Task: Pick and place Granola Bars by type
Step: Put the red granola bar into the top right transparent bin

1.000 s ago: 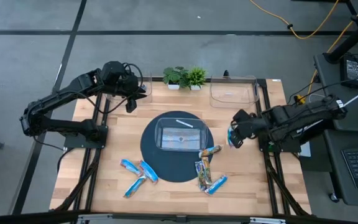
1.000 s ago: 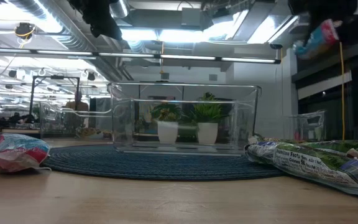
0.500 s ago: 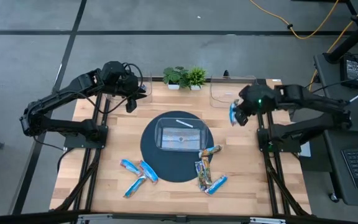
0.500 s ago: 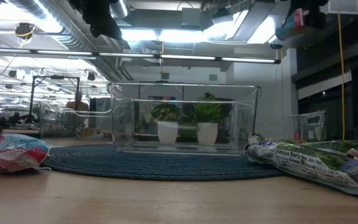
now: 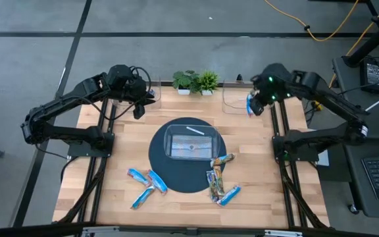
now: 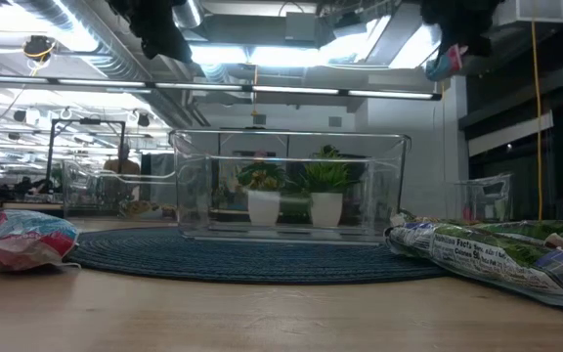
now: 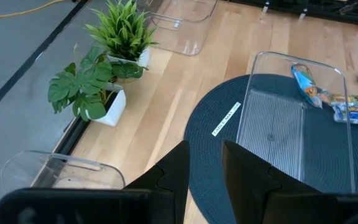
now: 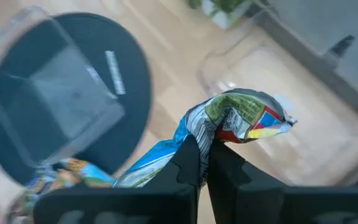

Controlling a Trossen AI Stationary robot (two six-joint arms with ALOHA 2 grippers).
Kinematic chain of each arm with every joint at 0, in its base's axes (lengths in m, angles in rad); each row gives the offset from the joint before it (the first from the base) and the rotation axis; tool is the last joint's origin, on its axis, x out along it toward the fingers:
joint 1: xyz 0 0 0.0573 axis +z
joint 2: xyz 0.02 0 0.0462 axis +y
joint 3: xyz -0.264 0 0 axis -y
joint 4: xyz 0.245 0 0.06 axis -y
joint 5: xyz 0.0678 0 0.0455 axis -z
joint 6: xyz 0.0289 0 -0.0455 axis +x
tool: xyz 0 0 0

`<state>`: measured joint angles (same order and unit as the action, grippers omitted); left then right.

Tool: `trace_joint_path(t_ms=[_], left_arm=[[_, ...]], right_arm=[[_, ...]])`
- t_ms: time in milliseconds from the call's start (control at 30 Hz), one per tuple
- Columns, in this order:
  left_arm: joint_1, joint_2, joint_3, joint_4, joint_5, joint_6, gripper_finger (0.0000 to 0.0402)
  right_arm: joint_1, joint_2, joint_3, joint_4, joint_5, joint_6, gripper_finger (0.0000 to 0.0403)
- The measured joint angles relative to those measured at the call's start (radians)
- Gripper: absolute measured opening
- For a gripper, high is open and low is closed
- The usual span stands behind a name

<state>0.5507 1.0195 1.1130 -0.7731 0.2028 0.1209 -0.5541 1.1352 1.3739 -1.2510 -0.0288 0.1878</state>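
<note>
A blue bar (image 5: 250, 105) hangs pinched in the right gripper (image 5: 253, 107), whose fingers are clamped together on the wrapper's middle, as the right wrist view shows (image 8: 229, 124). Over the last second this gripper has swung from beside the mat (image 5: 160, 161), near the table's right edge, up to the far right corner, and now hovers over the clear bin (image 5: 232, 100) there. I judge a drop into that bin is next, which would sort one blue bar.

The other bars lie along the near edge: blue ones (image 5: 147, 183) near left, mixed ones (image 5: 217, 176) near right. The centre bin (image 5: 189, 143) sits on the mat.

The left gripper (image 5: 139, 105) waits unmoved over the far left corner, its fingers slightly apart on nothing.
</note>
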Motion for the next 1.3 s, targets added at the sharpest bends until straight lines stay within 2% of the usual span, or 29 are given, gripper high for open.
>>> trace_joint_path(t_ms=[233, 467, 767, 1000, 1300], left_arm=[[0.0, 0.0, 0.0, 0.0, 0.0, 0.002, 0.0086], [0.0, 0.0, 0.0, 0.0, 0.0, -0.011, 0.0086], [0.0, 0.0, 0.0, 0.0, -0.002, -0.022, 0.0086], [0.0, 0.0, 0.0, 0.0, -0.002, -0.03, 0.0086], [0.0, 0.0, 0.0, 0.0, -0.003, -0.033, 0.0086]], right_arm=[[-0.169, 0.124, 0.115, -0.051, -0.001, -0.164, 0.0033], [-0.252, 0.2, 0.138, -0.049, -0.001, -0.234, 0.0019], [-0.326, 0.275, 0.024, 0.078, -0.002, -0.275, 0.0034], [-0.344, 0.312, -0.067, 0.176, -0.003, -0.296, 0.0018], [-0.354, 0.376, -0.152, 0.301, -0.026, -0.298, 0.0031]])
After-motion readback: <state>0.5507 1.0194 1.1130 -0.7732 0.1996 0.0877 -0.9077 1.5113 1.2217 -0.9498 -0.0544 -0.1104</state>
